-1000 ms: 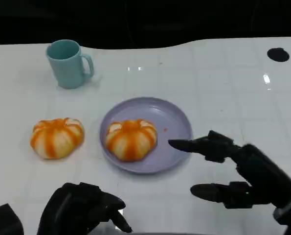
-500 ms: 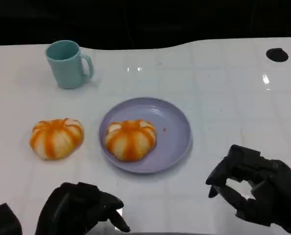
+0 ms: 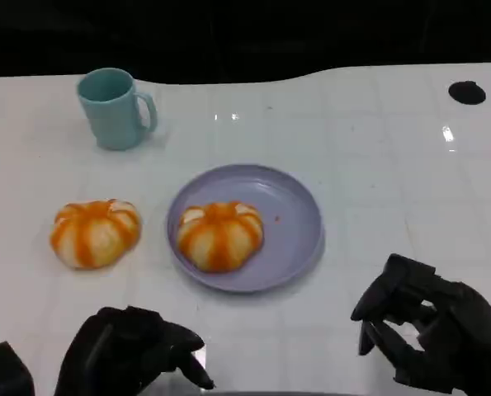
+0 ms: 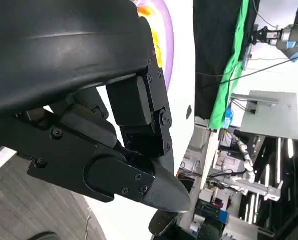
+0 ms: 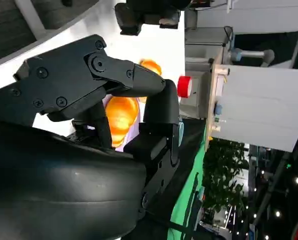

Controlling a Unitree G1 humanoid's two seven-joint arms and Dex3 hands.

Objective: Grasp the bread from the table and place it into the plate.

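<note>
One orange-and-white pumpkin-shaped bread point(image 3: 220, 235) lies in the left half of the lilac plate point(image 3: 295, 223) at the table's middle. A second bread of the same kind point(image 3: 95, 233) sits on the white table to the plate's left. My left hand point(image 3: 134, 356) hovers above the table at the front left, fingers curled in, holding nothing. My right hand point(image 3: 431, 334) is at the front right, below and right of the plate, fingers curled in with nothing in them. The right wrist view shows the plated bread point(image 5: 121, 117) past my curled fingers point(image 5: 113, 75), and the left wrist view shows the plate's rim point(image 4: 166, 30).
A teal mug point(image 3: 113, 107) stands at the back left, handle to its right. Black round marks sit at the far right point(image 3: 466, 91) and far left edges of the white table. Bare table lies between the plate and both hands.
My right hand drew back from the plate's right rim toward the front right corner and curled its spread fingers in. The left hand, both breads and the plate stayed put.
</note>
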